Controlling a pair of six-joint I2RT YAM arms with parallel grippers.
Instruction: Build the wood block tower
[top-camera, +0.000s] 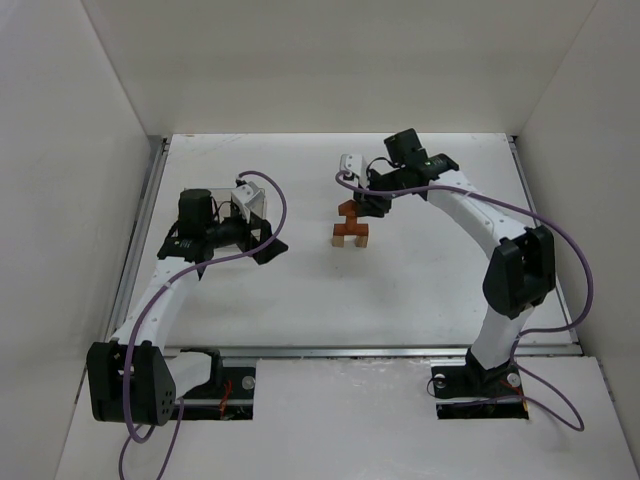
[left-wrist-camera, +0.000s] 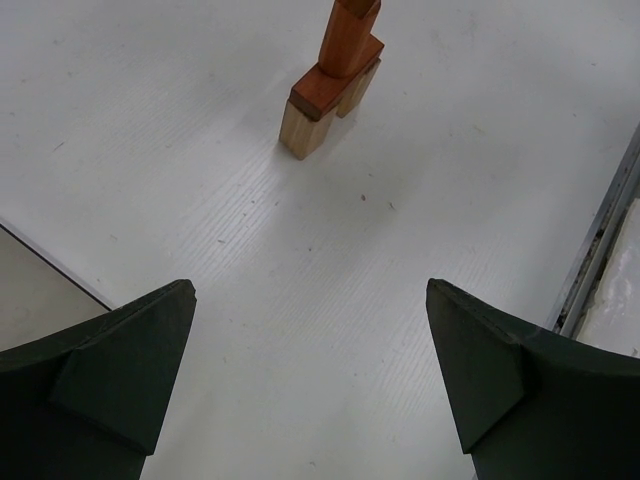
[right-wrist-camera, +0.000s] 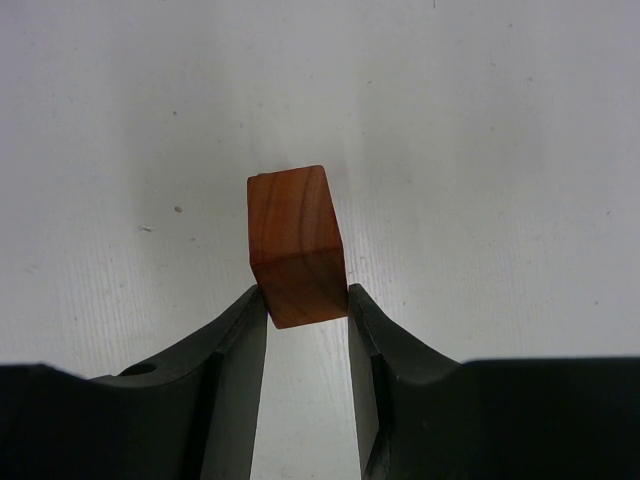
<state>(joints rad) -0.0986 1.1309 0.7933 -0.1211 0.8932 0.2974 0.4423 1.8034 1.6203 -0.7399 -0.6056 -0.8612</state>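
The wood block tower (top-camera: 351, 229) stands mid-table: two light tan blocks at the bottom, a reddish-brown bar across them and an upright reddish-brown piece on top. It also shows at the top of the left wrist view (left-wrist-camera: 333, 82). My right gripper (top-camera: 371, 206) is at the tower's top, from the right. In the right wrist view it (right-wrist-camera: 305, 303) is shut on a reddish-brown block (right-wrist-camera: 296, 240). I cannot tell whether that block rests on the tower. My left gripper (top-camera: 268, 246) is open and empty, left of the tower, its fingers (left-wrist-camera: 130, 370) wide apart.
White walls enclose the table on three sides. A metal rail (top-camera: 139, 232) runs along the left edge and another (top-camera: 370, 351) along the front. A rail (left-wrist-camera: 602, 240) also shows at the right of the left wrist view.
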